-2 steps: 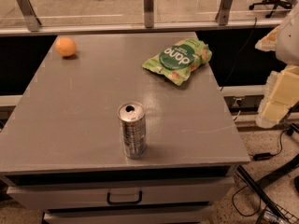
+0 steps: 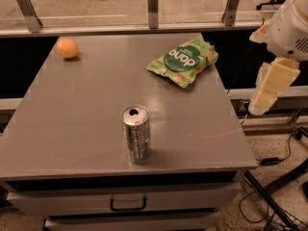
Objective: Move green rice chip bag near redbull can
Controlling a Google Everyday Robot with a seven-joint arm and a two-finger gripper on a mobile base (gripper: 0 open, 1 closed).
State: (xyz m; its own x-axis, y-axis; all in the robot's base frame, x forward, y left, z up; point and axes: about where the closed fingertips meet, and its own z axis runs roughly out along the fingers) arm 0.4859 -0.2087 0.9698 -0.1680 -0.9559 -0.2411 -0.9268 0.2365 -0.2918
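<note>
**Can near, bag far, gripper off to the R**

Slim silver metal redbull can (image 2: 135, 134) stands up near the front of the flat grey table (image 2: 72, 124). Cream gripper (image 2: 265, 91) hangs in the air off the table's R side, touching nothing; it's open. Crinkly green rice chip bag (image 2: 184, 61) lies far R on the table, well apart from the can. Round orange fruit (image 2: 67, 48) sits far L.

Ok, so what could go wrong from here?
The gripper hangs beyond the table's right side; swinging in, it may clip that edge. The bag lies flat close to the right edge, so a poor grasp might shove it off. The can stands upright and slim near the front edge; a bag set down too close could topple it.
</note>
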